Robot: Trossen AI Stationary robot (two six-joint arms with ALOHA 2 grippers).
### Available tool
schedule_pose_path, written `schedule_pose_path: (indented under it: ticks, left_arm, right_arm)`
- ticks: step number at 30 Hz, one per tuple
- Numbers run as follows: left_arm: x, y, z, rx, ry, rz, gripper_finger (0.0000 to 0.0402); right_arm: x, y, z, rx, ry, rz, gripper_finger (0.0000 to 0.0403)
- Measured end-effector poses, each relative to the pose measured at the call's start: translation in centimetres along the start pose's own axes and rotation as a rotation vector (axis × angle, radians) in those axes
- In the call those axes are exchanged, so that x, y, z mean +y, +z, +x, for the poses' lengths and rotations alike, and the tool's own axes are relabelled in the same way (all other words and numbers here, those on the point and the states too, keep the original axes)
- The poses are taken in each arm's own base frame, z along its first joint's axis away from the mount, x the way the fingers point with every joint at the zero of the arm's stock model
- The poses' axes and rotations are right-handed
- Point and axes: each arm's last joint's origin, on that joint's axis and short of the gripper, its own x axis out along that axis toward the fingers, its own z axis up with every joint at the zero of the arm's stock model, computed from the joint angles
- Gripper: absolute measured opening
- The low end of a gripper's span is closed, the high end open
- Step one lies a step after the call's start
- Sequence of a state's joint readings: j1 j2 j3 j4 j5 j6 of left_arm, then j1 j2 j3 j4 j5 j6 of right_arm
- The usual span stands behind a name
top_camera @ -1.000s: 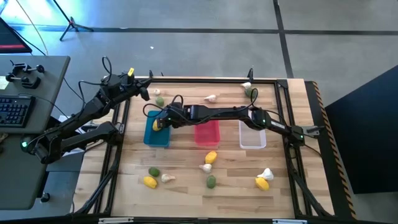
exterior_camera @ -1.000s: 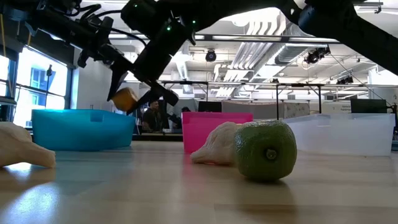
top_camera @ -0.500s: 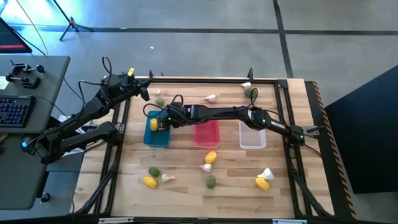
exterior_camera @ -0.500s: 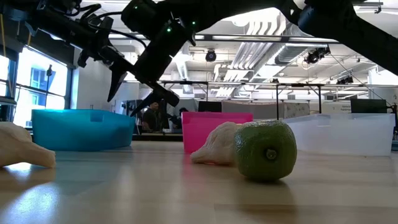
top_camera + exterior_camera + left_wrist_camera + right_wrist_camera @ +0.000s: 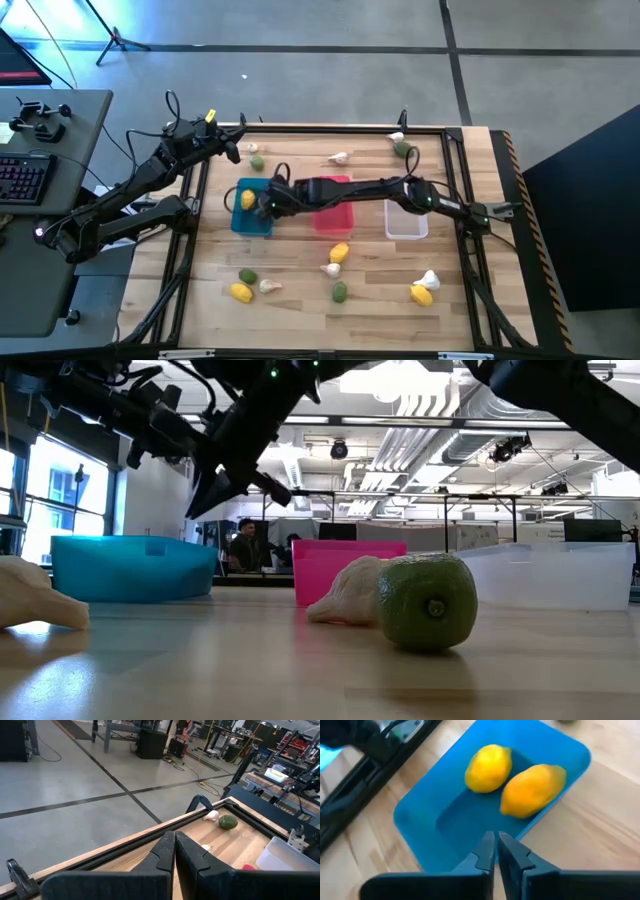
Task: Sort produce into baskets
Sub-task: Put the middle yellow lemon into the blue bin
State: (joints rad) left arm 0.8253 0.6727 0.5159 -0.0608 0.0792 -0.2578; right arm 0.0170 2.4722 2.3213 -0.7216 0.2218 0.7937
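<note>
The blue basket (image 5: 250,210) stands left of the pink-red basket (image 5: 333,212) and the translucent white basket (image 5: 405,218). Two yellow lemons (image 5: 488,767) (image 5: 532,790) lie side by side on the blue basket's floor. My right gripper (image 5: 496,845) hangs shut and holding nothing just above that basket (image 5: 265,205). My left gripper (image 5: 175,846) is shut and waits over the far left corner (image 5: 232,150). Loose produce lies on the table: green fruits (image 5: 257,162) (image 5: 340,291), garlic bulbs (image 5: 340,157) (image 5: 331,268), lemons (image 5: 339,252) (image 5: 240,292).
A black frame (image 5: 320,128) runs around the wooden table. More produce lies at the far right (image 5: 403,148) and near right (image 5: 421,294). In the low view a green fruit (image 5: 427,601) and a garlic bulb (image 5: 345,592) lie close to the camera. A desk with a keyboard (image 5: 25,175) stands left of the table.
My right gripper, shut on a lemon over the blue basket, has opened and let it go. The lemon has fallen into the basket beside the other one. The gripper has then shut, risen a little and moved slightly toward the table's near edge.
</note>
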Motion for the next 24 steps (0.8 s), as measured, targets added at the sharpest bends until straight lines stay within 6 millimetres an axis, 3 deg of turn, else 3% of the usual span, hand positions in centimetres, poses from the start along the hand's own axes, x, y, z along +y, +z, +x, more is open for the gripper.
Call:
schedule_pose_path:
  ticks: [7,14,24]
  left_arm:
    - [-0.1,-0.1,0.0,0.010,-0.022,0.000,0.0000]
    - [-0.2,-0.1,0.0,0.019,-0.059,-0.001,0.0000]
    - [-0.2,-0.2,0.0,0.034,-0.058,0.014,0.0000]
  right_arm:
    - [2.1,-1.7,-0.6,0.023,0.082,-0.115,0.0000]
    - [2.0,-3.1,-1.6,0.140,0.037,-0.225,0.0000]
    - [2.5,-3.9,-10.0,0.392,0.133,-0.602,0.0000]
